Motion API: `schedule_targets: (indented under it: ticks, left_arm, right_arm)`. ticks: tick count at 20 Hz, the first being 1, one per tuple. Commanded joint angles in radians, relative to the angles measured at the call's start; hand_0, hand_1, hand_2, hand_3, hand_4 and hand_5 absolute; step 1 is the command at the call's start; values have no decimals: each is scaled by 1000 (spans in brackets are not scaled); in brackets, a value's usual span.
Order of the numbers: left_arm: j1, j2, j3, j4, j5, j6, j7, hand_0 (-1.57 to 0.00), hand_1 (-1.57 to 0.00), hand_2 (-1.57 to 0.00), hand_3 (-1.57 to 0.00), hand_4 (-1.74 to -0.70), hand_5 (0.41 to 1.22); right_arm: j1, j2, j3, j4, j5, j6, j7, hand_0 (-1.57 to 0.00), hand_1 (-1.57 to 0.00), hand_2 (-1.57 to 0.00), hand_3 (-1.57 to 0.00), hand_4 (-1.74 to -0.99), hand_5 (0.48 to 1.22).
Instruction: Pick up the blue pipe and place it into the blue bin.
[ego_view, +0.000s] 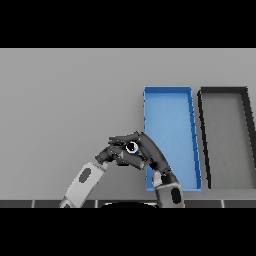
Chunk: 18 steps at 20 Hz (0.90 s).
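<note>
Both hands met over the blue pipe (132, 148), just left of the blue bin (170, 107).

Grey table (65, 100) across the whole scene. Black bin (224, 92) at far right, lying beside the blue bin with a narrow gap of table between. Blue bin right of centre, long axis running near to far, its left wall overlapped by the right hand. Right hand (150, 152) risen from the lower edge, fingers curled over and around the pipe. Left hand (114, 152) reached in from lower left, fingertips close against the right hand; open or closed cannot be told. Pipe visible only as a small round end with a dark centre, enclosed between the hands, outside the blue bin, near its left wall.
</note>
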Motion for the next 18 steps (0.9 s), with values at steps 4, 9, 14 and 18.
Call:
schedule_targets:
  ticks: [4,9,14,18]
  left_arm:
    - [7,3,17,-1,-1,-54,37,-307,-286,-279,-220,-1092,984]
    - [15,6,25,8,-10,-43,102,-100,-93,-91,-71,-977,682]
    - [30,-14,34,12,7,-29,168,-32,-30,-29,-23,-967,544]
    - [34,-13,27,25,-19,-18,175,-13,-12,-11,-9,-968,501]
  right_arm:
    - [2,3,-2,-13,10,1,2,-1567,-1568,-1568,-1566,-1498,1216]
    - [-10,3,-10,1,28,-15,-16,-1570,-1570,-1570,-1569,-1499,1219]
    - [-5,3,-17,-11,6,-35,-46,-1571,-1571,-1571,-1570,-1497,1220]
    - [-95,10,-80,-43,-89,-30,46,-1571,-1571,-1571,-1571,-1495,1221]
